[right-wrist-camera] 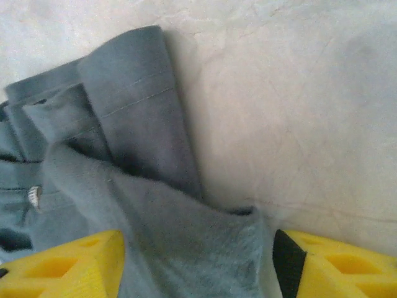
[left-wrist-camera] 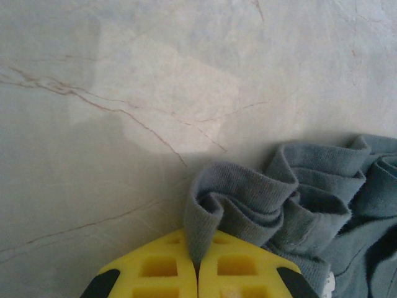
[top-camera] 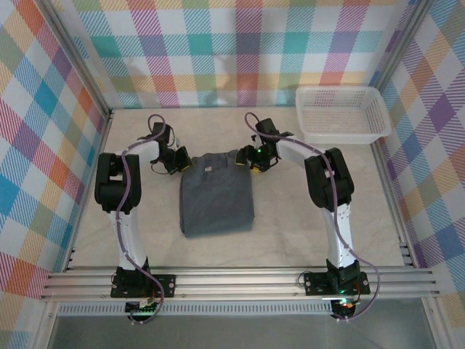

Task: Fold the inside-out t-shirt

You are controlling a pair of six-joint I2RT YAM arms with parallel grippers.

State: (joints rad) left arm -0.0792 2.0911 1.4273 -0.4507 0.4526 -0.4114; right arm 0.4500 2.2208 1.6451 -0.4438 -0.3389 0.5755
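Well, starting at the near edge, we count two arms, bolted side by side and reaching out over the table [top-camera: 305, 211]. Between them, in the middle of the table, lies the one t-shirt [top-camera: 216, 196]. It is already gathered into a narrow rectangle running near to far, with no sleeve sticking out. So we judge the lengthwise folds done and the crosswise fold, far end toward near hem, not yet made.

At its far edge sit the two grippers, one at each corner. The left gripper [left-wrist-camera: 197, 248] has its yellow fingers pressed together on a ruck of grey cloth. The right gripper [right-wrist-camera: 198, 248] has its fingers wide apart with cloth lying between them; whether they press it we cannot tell.

Farther off, in the far right corner, stands one white mesh basket [top-camera: 338, 109], well apart from the t-shirt.
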